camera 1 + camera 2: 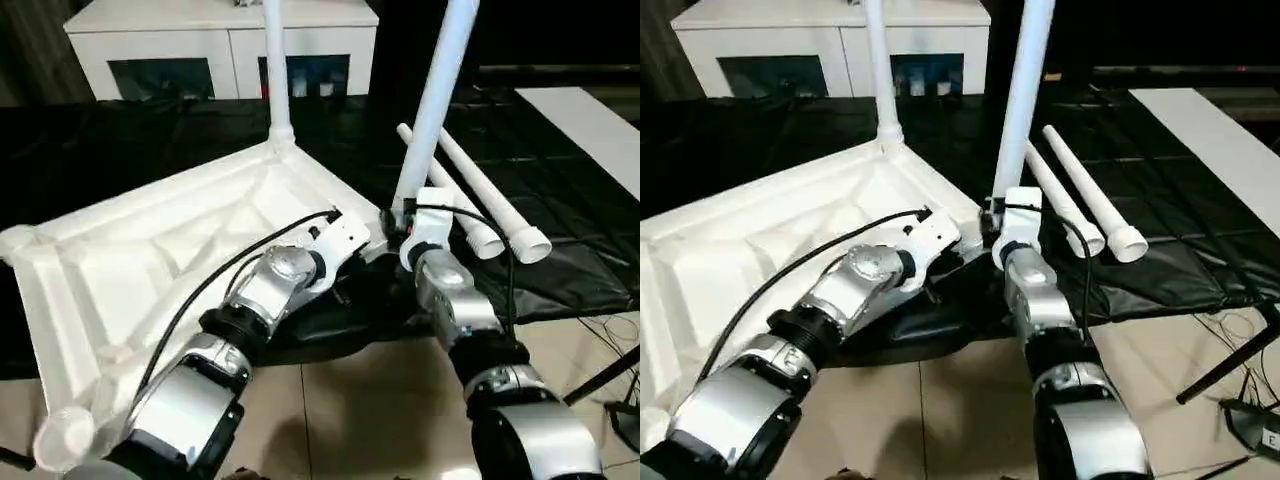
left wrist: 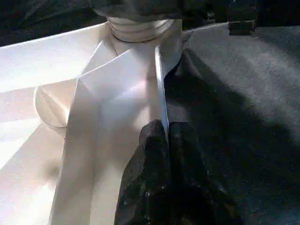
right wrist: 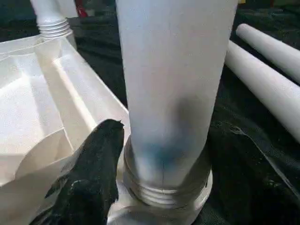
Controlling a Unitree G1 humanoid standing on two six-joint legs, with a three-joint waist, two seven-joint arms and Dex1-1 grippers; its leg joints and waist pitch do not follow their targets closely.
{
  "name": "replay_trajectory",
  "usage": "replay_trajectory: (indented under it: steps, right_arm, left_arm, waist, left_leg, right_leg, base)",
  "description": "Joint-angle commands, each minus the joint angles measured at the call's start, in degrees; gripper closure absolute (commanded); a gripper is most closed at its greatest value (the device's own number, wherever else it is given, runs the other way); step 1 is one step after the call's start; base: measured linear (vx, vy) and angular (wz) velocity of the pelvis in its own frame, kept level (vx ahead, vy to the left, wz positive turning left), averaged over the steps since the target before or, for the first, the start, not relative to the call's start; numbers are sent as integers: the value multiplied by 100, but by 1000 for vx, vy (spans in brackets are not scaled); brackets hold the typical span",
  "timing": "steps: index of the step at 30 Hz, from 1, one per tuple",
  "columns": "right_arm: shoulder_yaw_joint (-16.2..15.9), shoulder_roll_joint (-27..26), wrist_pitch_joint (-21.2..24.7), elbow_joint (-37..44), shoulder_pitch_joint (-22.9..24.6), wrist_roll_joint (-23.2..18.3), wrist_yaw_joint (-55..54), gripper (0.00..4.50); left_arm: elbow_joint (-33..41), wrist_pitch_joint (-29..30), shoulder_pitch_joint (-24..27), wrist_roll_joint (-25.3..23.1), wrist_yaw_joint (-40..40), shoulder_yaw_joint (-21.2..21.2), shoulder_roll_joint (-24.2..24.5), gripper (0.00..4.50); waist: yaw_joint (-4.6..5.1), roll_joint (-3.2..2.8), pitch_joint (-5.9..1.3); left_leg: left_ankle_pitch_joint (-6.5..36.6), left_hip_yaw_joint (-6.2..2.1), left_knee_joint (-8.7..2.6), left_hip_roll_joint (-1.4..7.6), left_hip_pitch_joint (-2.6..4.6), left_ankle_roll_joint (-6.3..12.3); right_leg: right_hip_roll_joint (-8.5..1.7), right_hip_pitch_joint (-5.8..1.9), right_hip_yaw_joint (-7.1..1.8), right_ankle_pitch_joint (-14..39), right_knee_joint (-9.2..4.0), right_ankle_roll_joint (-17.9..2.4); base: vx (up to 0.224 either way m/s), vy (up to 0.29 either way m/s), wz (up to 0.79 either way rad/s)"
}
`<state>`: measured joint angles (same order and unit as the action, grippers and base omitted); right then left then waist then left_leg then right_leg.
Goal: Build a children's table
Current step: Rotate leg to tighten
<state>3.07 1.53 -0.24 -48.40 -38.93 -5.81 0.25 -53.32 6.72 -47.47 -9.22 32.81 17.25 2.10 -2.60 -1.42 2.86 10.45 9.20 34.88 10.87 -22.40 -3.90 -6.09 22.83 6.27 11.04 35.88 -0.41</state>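
Note:
The white tabletop lies upside down on black cloth, its ribbed underside facing up. One white leg stands upright in its far corner socket. A second leg rises from the near right corner, its threaded foot seated in the socket there. My right gripper is at this leg's base. In the left wrist view my left gripper is shut on the tabletop's thin rim wall, just short of that same corner. Two loose legs lie side by side on the cloth to the right.
A white cabinet stands behind the cloth. A flat white board lies at the far right. The cloth ends near my arms, with tiled floor below. Cables and a dark stand are on the floor at right.

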Motion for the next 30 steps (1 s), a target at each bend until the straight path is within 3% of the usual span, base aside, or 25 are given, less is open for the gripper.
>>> replay_trajectory:
  steps: [1,4,5,6,7,9,10,12,17,18,20,22,25,26,27,28,30]
  right_arm:
    - [-107,89,90,203,183,97,81,129]
    - [-213,381,166,850,571,197,264,129]
    - [-243,480,215,1097,727,203,375,129]
    - [-273,578,277,1382,920,192,549,129]
    - [-316,702,349,1732,1159,178,769,129]
    - [-465,1139,508,2870,1971,91,1511,129]
    - [-479,1230,529,3084,2127,53,1608,129]
    - [-499,1420,581,3464,2400,-73,1841,129]
    - [-493,1507,692,3810,2572,-104,1932,129]
    - [-487,1501,771,3878,2580,-121,1943,129]
    - [-488,1465,906,3968,2565,-118,1929,129]
    - [-516,1442,954,4006,2560,-95,1925,127]
    - [-613,1389,1051,4095,2569,-77,1958,127]
    - [-651,1365,1069,4093,2559,-74,1969,127]
    - [-674,1348,1093,4101,2555,-68,1976,127]
    - [-692,1337,1094,4097,2550,-64,1987,127]
    - [-800,1280,1133,4091,2515,-19,2047,127]
  left_arm:
    - [102,-364,-293,-130,106,99,41,450]
    - [-1,-682,-302,-271,185,213,187,450]
    - [-51,-784,-311,-333,186,254,234,450]
    - [-130,-933,-335,-396,163,296,271,450]
    - [-226,-1119,-367,-475,129,350,315,450]
    - [-578,-1662,-542,-714,-56,499,428,450]
    - [-656,-1708,-591,-737,-85,506,439,450]
    - [-815,-1891,-695,-785,-145,521,447,450]
    - [-1035,-2388,-827,-885,-271,600,414,450]
    - [-1087,-2518,-853,-890,-297,606,396,450]
    - [-1188,-2872,-893,-820,-149,568,343,450]
    - [-1235,-2891,-912,-773,-101,508,334,402]
    - [-1302,-3023,-959,-710,-211,334,396,383]
    - [-1275,-3065,-962,-629,-308,228,426,365]
    - [-1275,-3110,-970,-577,-384,162,446,350]
    - [-1262,-3157,-971,-582,-444,153,477,345]
    - [-1262,-3311,-972,-472,-572,-11,628,344]
  waist:
    - [-19,16,-419]
    - [-65,34,-440]
    - [-76,-12,-440]
    - [-101,14,-450]
    - [-105,-5,-449]
    - [-157,-119,-456]
    - [-159,-65,-472]
    - [-119,-76,-451]
    - [-54,-105,-405]
    - [-60,-130,-405]
    - [-86,-103,-413]
    - [-101,-115,-419]
    - [-115,-75,-425]
    - [-107,4,-421]
    - [-125,-42,-418]
    - [-116,-41,-405]
    - [-102,14,-386]
  left_leg:
    - [977,-28,-432,188,67,403]
    - [801,11,-413,192,87,482]
    - [766,-1,-421,186,79,516]
    - [740,11,-415,205,105,566]
    - [666,0,-424,204,87,631]
    - [725,-9,-405,228,144,683]
    - [615,-20,-397,220,102,715]
    - [838,1,-403,184,75,715]
    - [1218,23,-416,190,94,633]
    - [1203,18,-419,196,93,613]
    - [1109,17,-414,202,98,637]
    - [1016,15,-409,200,90,652]
    - [920,10,-406,206,82,704]
    - [913,23,-407,205,74,725]
    - [886,18,-403,202,72,730]
    - [911,19,-406,201,62,734]
    - [956,27,-410,179,44,729]
  right_leg:
    - [-287,-337,-305,473,-460,-1362]
    - [-284,-339,-326,151,-428,-1373]
    - [-276,-359,-321,84,-425,-1371]
    - [-275,-345,-328,-75,-418,-1359]
    - [-257,-366,-321,-186,-420,-1338]
    - [-253,-346,-340,-440,-424,-1260]
    - [-258,-391,-345,-697,-388,-1257]
    - [-267,-393,-333,-468,-436,-1339]
    - [-280,-340,-339,416,-535,-1413]
    - [-275,-339,-343,449,-538,-1408]
    - [-271,-333,-349,309,-523,-1422]
    - [-276,-337,-348,196,-499,-1437]
    - [-291,-340,-343,122,-472,-1468]
    - [-291,-342,-345,128,-481,-1468]
    - [-309,-344,-343,153,-461,-1489]
    - [-306,-342,-340,215,-469,-1474]
    - [-298,-351,-339,533,-489,-1358]
  base:
    - [0,0,0]
    - [0,0,0]
    - [0,0,0]
    - [0,0,0]
    - [0,0,0]
    - [0,0,0]
    - [0,0,0]
    - [0,0,0]
    - [0,0,0]
    - [0,0,0]
    - [0,0,0]
    - [0,0,0]
    - [0,0,0]
    - [0,0,0]
    - [0,0,0]
    - [0,0,0]
    - [0,0,0]
